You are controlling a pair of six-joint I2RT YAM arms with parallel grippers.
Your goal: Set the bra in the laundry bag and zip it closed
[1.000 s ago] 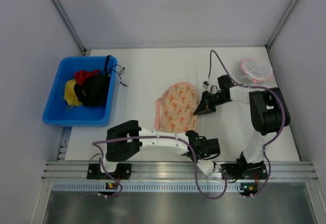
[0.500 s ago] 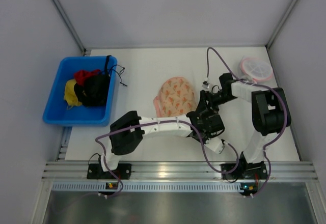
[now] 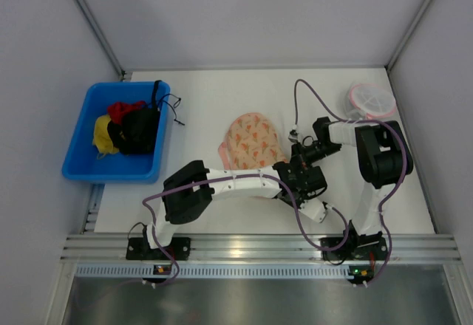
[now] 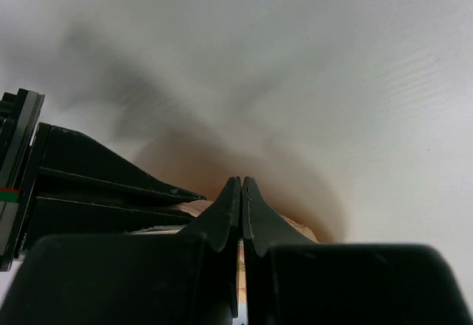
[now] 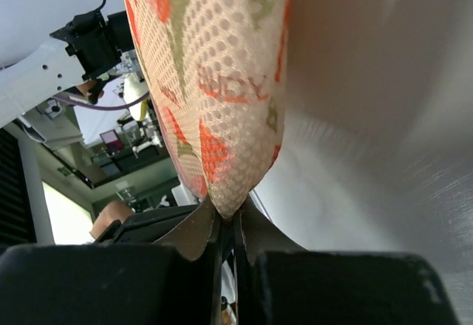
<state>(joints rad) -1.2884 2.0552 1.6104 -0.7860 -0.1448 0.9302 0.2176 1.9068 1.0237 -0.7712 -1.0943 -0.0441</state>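
Note:
The laundry bag (image 3: 250, 140), cream-peach with orange prints and a pink edge, lies at the table's middle. My right gripper (image 3: 299, 155) is at its right edge. In the right wrist view it (image 5: 224, 214) is shut on the tip of the bag's mesh fabric (image 5: 214, 81). My left gripper (image 3: 293, 171) sits just in front of the right one, at the same edge. In the left wrist view it (image 4: 242, 181) is shut, with a thin strip of peach fabric (image 4: 194, 207) between and behind the fingers. The bra is out of view.
A blue bin (image 3: 81, 137) with red, yellow and black clothes stands at the left. A small round pink-rimmed mesh item (image 3: 371, 102) lies at the back right. Grey walls close in both sides. A metal rail (image 3: 259, 247) runs along the front.
My left gripper has moved slightly back and up at the bag's right edge, beside the right gripper. The bag lies in about the same place as before.

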